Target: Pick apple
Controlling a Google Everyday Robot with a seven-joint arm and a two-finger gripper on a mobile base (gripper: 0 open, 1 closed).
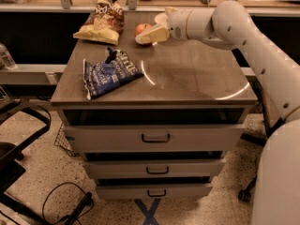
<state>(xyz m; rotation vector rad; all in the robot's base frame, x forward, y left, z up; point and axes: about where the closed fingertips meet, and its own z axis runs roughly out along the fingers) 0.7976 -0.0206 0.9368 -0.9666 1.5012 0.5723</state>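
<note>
At cabinet top (187,74) rear: apple (140,28) just behind end effector (143,37), perhaps touching.

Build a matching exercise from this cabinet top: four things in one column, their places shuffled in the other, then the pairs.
Things:
1. apple
2. blue snack bag
3. yellow chip bag
4. gripper

Places:
A. far corner, view's left
B. far side, about the middle
C. near side, view's left
D. right at the apple, reaching in from view's right

Pairs: 1-B, 2-C, 3-A, 4-D
</note>
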